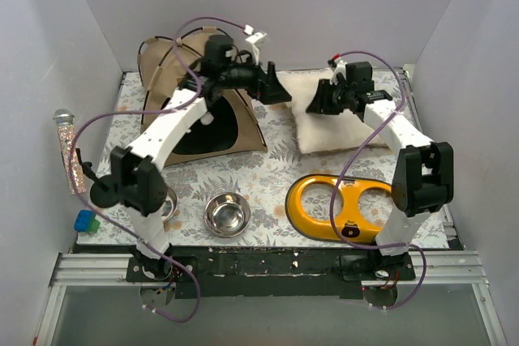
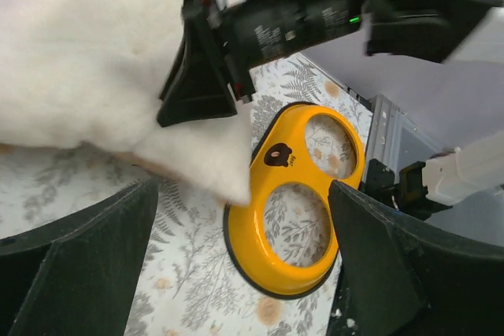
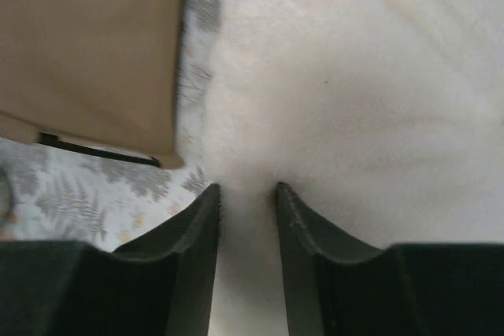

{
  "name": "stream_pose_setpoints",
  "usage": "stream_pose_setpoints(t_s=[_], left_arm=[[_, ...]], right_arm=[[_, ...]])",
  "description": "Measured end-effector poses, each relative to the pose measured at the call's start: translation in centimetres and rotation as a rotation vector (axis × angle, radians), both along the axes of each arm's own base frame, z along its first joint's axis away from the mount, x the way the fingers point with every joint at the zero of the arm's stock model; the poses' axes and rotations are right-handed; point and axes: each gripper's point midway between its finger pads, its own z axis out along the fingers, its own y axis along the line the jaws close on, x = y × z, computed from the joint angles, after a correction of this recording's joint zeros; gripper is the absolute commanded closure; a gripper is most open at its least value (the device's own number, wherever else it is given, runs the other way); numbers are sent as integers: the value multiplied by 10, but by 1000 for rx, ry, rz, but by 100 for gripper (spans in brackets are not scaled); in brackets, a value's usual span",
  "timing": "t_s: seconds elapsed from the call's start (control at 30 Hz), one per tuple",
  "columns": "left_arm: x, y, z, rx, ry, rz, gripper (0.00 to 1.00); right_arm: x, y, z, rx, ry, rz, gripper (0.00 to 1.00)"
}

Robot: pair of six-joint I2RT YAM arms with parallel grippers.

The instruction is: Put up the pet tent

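Far left, at the desk (image 1: 268, 176) edge: a glitter tube (image 1: 68, 151) is standing by the wall, and a small blue item (image 1: 84, 220) is sitting nearer the front.

The pet tent (image 1: 162, 66) is standing at back-left of the desk. Its tan walls are up and its arched doorway (image 1: 212, 131) is facing the front, showing a black interior.

The left arm is crossing over the tent's front face. The left pincer (image 1: 280, 87) is hanging just right of the tent, beside the cushion's left edge. In the left wrist view its fingers (image 2: 87, 265) are sitting wide apart.

Two steel bowls are sitting near the front. One (image 1: 227, 215) is in the open at centre, the other (image 1: 168, 202) is partly hidden under the left arm.

The cream cushion (image 1: 349, 123) is lying at back-right, just beside the tent. The right pincer (image 1: 315, 104) is sitting on its left edge. In the right wrist view its fingers (image 3: 197, 257) are standing narrow with cream pile showing beyond the gap, and they are opening. A strip of leaf-print desk is showing between the tent wall and the cushion.

The yellow two-hole stand (image 1: 345, 208) is lying flat at front-right, in front of the cushion.
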Motion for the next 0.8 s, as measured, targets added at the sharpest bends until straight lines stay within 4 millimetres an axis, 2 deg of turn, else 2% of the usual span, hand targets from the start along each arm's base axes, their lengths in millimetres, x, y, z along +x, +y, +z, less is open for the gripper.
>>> stream_pose_setpoints(t_s=[0.03, 0.1, 0.17, 0.23, 0.27, 0.3, 0.33, 0.37, 0.43, 0.47, 0.53, 0.63, 0.73, 0.8], left_arm=[[7, -16, -18, 7, 64, -12, 4], [24, -39, -56, 26, 192, 6, 2], [42, -49, -93, 47, 306, 58, 2], [56, -51, -124, 66, 402, 133, 2], [61, -51, -134, 68, 431, 171, 2], [67, -49, -146, 73, 464, 235, 2], [68, -48, -149, 74, 471, 249, 2], [72, -47, -152, 77, 479, 289, 2], [79, -49, -154, 84, 473, 363, 2], [82, -53, -155, 91, 469, 397, 2], [90, -63, -153, 100, 450, 462, 2], [96, -80, -164, 134, 437, 559, 2], [88, -85, -194, 211, 458, 626, 2], [86, -86, -212, 250, 463, 649, 2]], right_arm=[[4, 10, 14, 69, -9, -11, 39], [17, 21, 45, 168, -33, -3, 36], [38, 13, 81, 212, -88, 12, 34], [64, -15, 118, 195, -187, -4, 33], [73, -37, 131, 165, -235, -27, 33], [80, -62, 139, 120, -273, -58, 30], [84, -82, 142, 83, -293, -92, 28], [89, -112, 142, 18, -311, -138, 25], [89, -159, 127, -83, -286, -220, 22], [88, -177, 117, -125, -260, -245, 20], [83, -199, 92, -169, -193, -257, 19], [75, -207, 54, -160, -82, -225, 16], [65, -209, 14, -116, 28, -186, 14], [57, -206, -4, -92, 77, -167, 13]])
